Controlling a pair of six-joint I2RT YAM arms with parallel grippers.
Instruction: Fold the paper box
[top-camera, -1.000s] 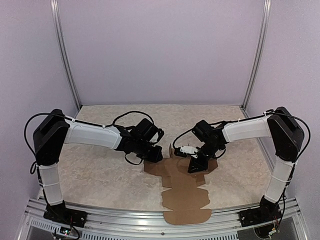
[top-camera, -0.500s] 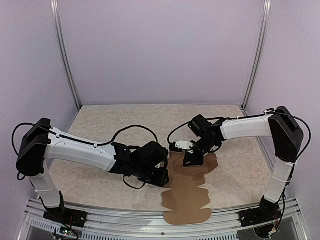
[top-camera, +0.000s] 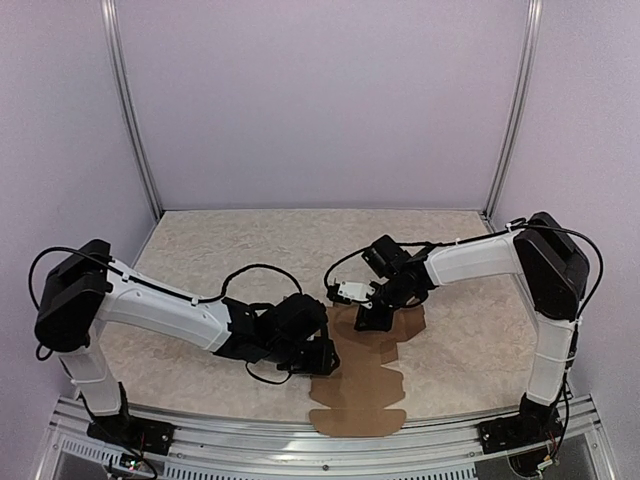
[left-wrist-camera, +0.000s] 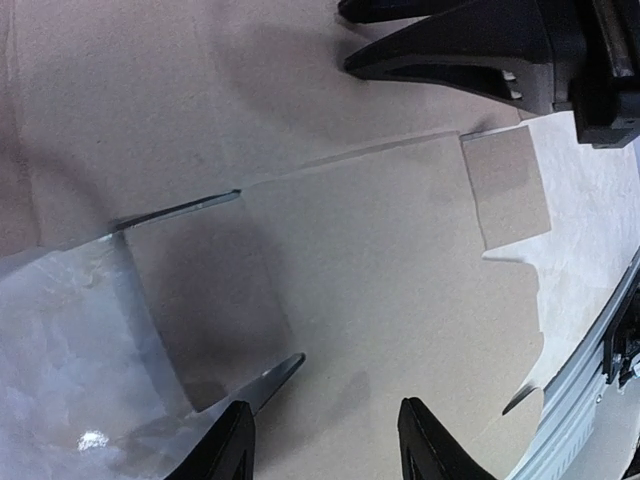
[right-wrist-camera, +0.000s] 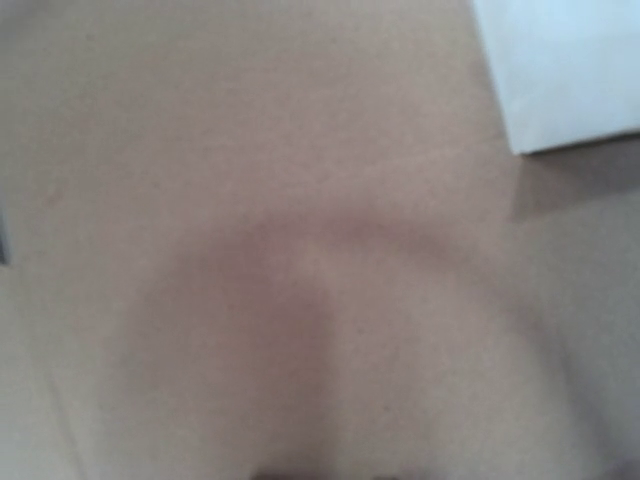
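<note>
The paper box (top-camera: 365, 385) is a flat brown die-cut sheet lying on the table, its near flap reaching the front rail. My left gripper (top-camera: 322, 360) hovers low over the sheet's left edge. In the left wrist view it (left-wrist-camera: 325, 445) is open, with only bare cardboard (left-wrist-camera: 380, 260) under the gap. My right gripper (top-camera: 372, 320) is down on the sheet's far end; its dark fingers (left-wrist-camera: 450, 60) show at the top of the left wrist view. The right wrist view is filled with blurred cardboard (right-wrist-camera: 300, 200), and its jaws are hidden.
The beige mottled table (top-camera: 200, 250) is walled by pale purple panels behind and at both sides. A metal rail (top-camera: 250, 440) runs along the near edge, close under the sheet's near flap. A strip of table (right-wrist-camera: 560, 70) shows beyond the sheet's edge.
My left gripper swung toward the near edge and opened. My right gripper shifted left, and the sheet slid left with it, its near flap now further left on the rail.
</note>
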